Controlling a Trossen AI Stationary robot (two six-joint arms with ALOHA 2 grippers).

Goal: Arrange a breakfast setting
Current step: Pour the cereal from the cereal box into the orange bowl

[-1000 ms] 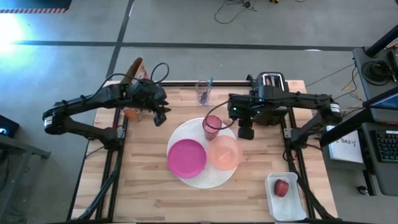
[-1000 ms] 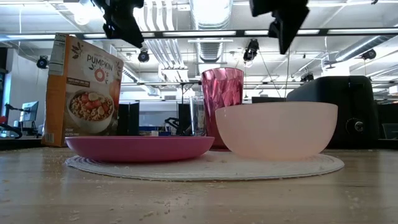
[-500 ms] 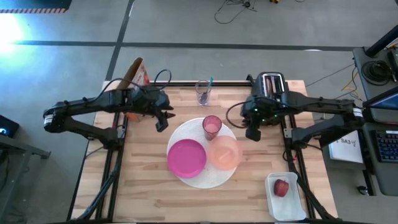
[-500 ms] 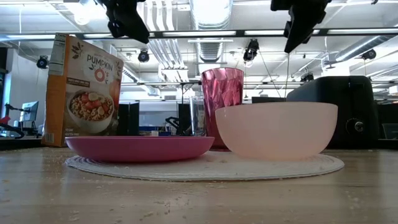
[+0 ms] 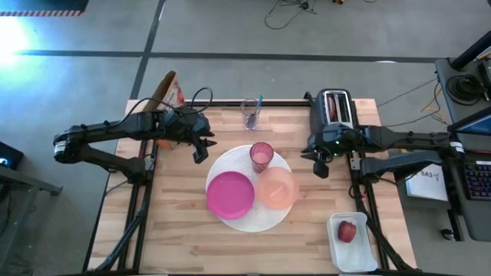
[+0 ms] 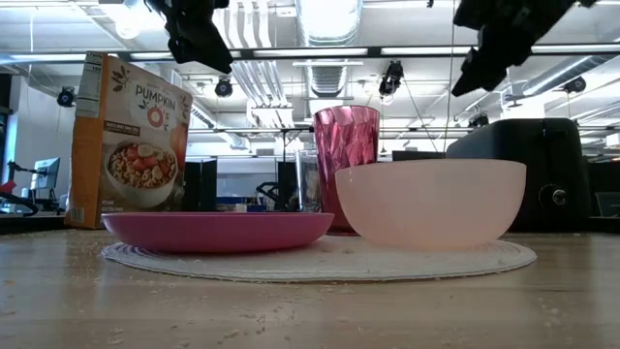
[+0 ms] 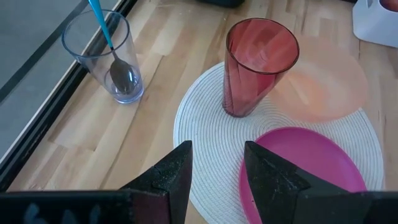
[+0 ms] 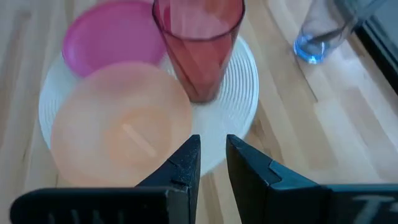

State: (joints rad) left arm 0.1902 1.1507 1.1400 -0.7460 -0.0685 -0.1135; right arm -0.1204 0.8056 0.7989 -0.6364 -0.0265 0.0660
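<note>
Both hands hang empty above the worktop [image 5: 184, 222], one on each side of the breakfast setting.

The large round white placemat [image 5: 230, 222] lies mid-worktop, carrying the smaller magenta plate [image 5: 230, 194], the translucent peach bowl [image 5: 276, 188] just beside it, and the upright pink translucent tumbler [image 5: 261, 156] at its far edge. The left hand [image 5: 202, 150], fingers parted by a narrow gap and grasping nothing, hovers beside the white placemat's left rim, near the cereal box [image 5: 166, 93]. The right hand [image 5: 321, 165], fingers also slightly apart and empty, hovers right of the bowl, in front of the toaster [image 5: 335, 109]. The teal-handled spoon [image 7: 111, 47] stands in a clear glass [image 5: 251, 113] beyond the tumbler. A small red fruit [image 5: 347, 231] sits in a white tray [image 5: 354, 255], well apart from either hand.
</note>
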